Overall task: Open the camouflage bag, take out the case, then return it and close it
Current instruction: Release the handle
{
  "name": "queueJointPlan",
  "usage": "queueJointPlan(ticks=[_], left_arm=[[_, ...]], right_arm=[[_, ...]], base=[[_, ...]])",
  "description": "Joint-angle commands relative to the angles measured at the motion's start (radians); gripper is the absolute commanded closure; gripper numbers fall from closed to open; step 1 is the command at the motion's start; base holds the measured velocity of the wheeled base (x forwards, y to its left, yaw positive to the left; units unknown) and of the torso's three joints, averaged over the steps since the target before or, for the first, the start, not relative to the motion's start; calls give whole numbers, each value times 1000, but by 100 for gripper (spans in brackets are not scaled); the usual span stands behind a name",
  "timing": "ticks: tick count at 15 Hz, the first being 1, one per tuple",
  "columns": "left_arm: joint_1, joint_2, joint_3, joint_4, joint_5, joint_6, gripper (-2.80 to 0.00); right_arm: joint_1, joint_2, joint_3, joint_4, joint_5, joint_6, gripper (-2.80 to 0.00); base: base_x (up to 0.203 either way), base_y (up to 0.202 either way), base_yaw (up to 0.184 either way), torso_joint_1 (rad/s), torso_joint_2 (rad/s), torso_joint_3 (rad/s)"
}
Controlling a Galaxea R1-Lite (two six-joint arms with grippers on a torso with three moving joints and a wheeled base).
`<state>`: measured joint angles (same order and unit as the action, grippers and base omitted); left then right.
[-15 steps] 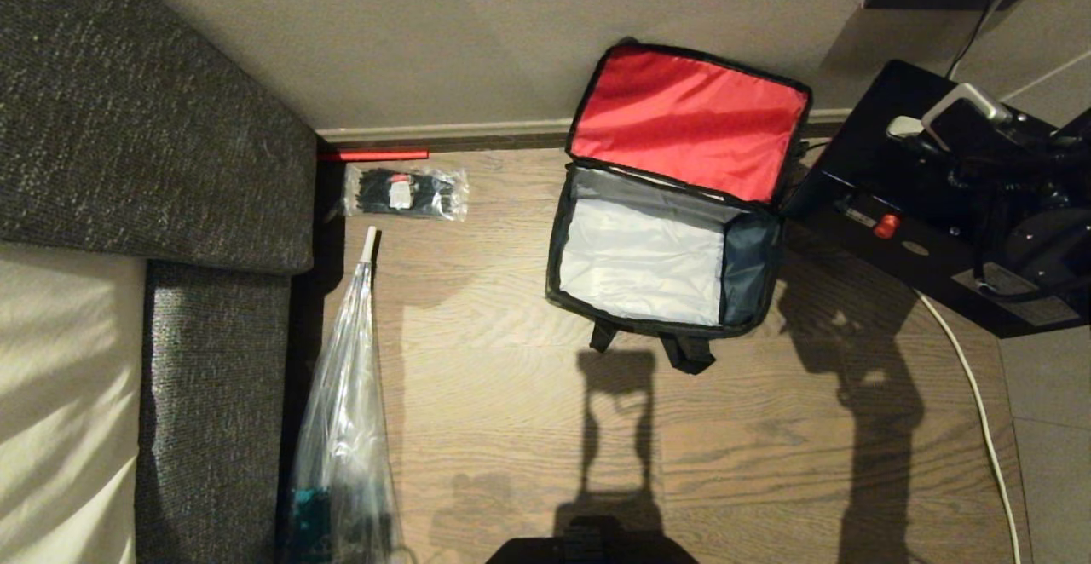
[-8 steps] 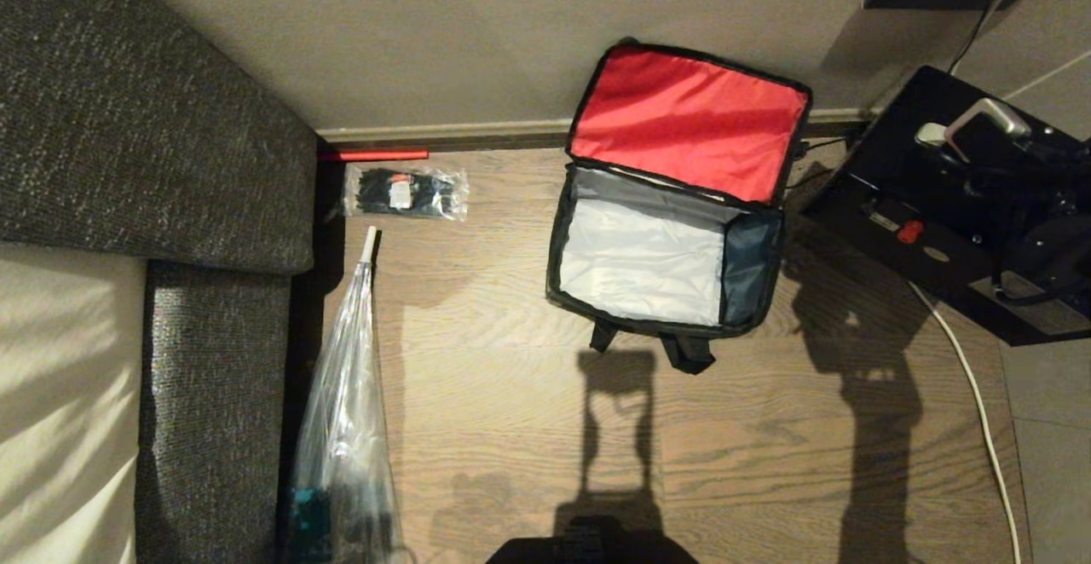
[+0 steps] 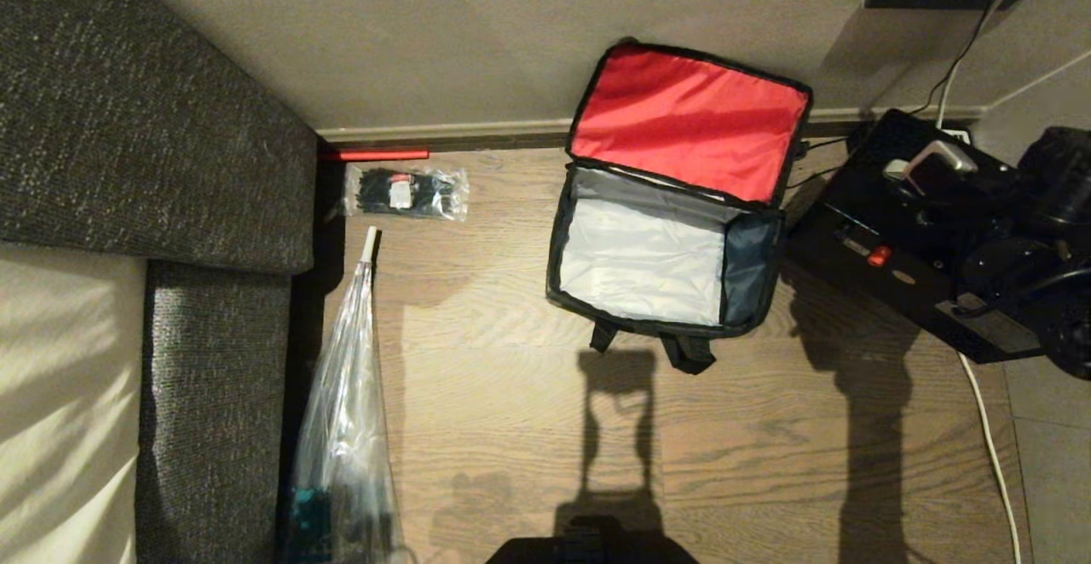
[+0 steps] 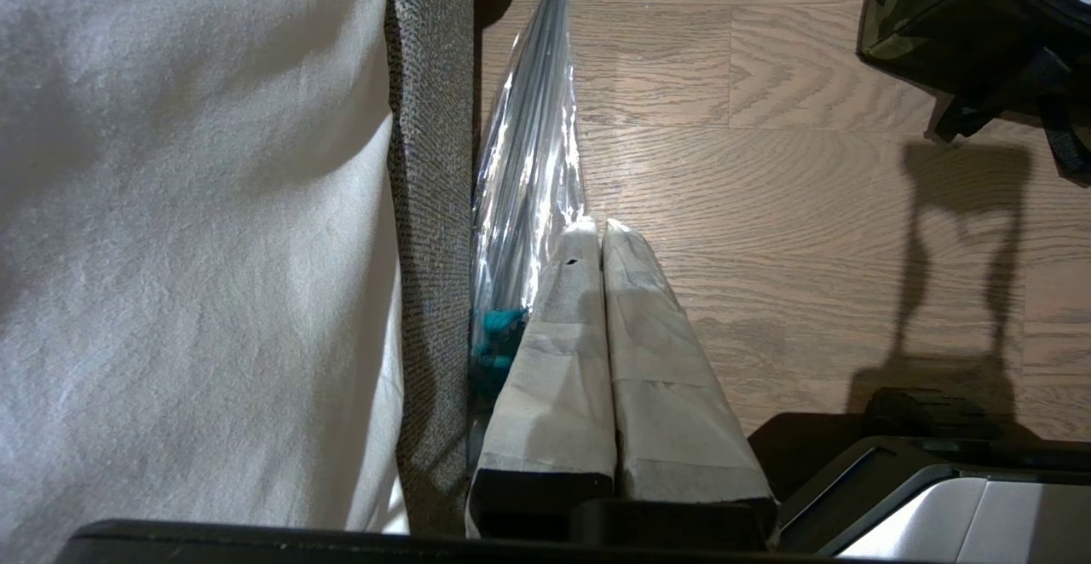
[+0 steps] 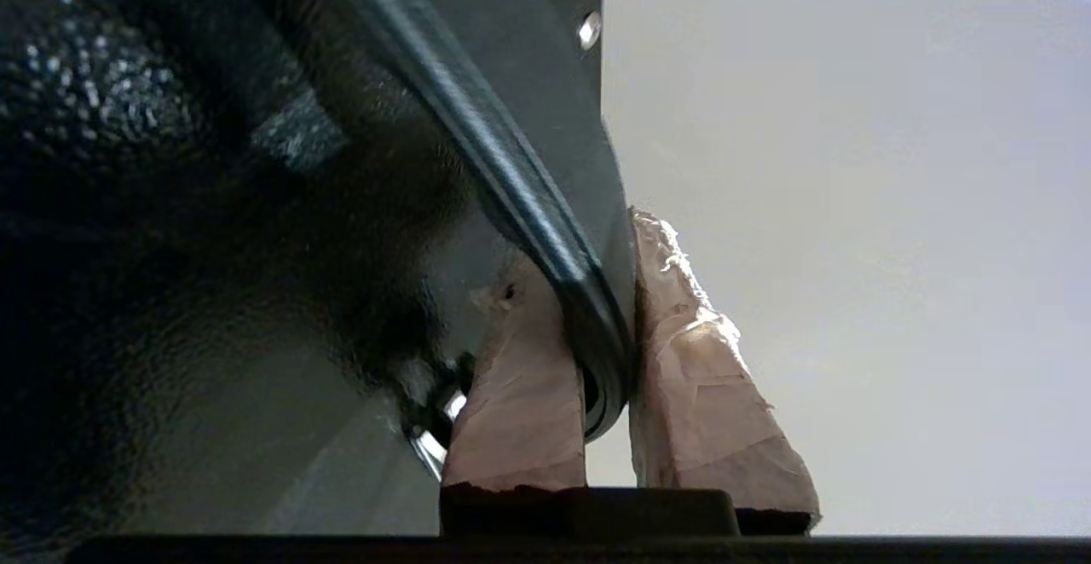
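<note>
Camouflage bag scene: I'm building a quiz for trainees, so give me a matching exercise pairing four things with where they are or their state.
Things:
1. camouflage bag
2. case
3. left gripper
4. packet of black ties

States:
a. held off the floor, right of the bag
b. lid open, nothing inside
c. on the floor by the skirting
d. fingers together, holding nothing

Pairs: 1-b, 2-a, 3-d, 4-c

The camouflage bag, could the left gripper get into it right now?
Probably yes. The camouflage bag lies open, red lid flipped back, interior bare; only open floor lies between. The left gripper hangs shut beside the sofa.
</note>
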<state>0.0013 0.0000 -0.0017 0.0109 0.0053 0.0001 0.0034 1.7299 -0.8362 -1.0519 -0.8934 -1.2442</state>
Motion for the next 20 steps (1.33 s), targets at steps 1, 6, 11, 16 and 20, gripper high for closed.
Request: queueJointPlan(ticks=[1, 6, 11, 16, 20], left_arm=[[0, 0, 0, 0, 1, 0, 0], [0, -2, 0, 0, 1, 0, 0], [0, -2, 0, 0, 0, 0, 0], [0, -2, 0, 0, 1, 0, 0], [0, -1, 0, 0, 1, 0, 0]], right_arm=[[-9, 90, -9, -3, -7, 20, 0], [-21, 231, -98, -3, -5, 65, 0], [-39, 324, -130, 13, 0, 70, -280], [-37, 347, -52, 152, 5, 135, -280], [-1, 284, 66, 222, 130, 201, -280]], base=[[0, 0, 0, 0, 0, 0], [0, 0, 0, 0, 0, 0], [0, 0, 0, 0, 0, 0], [0, 0, 0, 0, 0, 0], [0, 0, 0, 0, 0, 0]])
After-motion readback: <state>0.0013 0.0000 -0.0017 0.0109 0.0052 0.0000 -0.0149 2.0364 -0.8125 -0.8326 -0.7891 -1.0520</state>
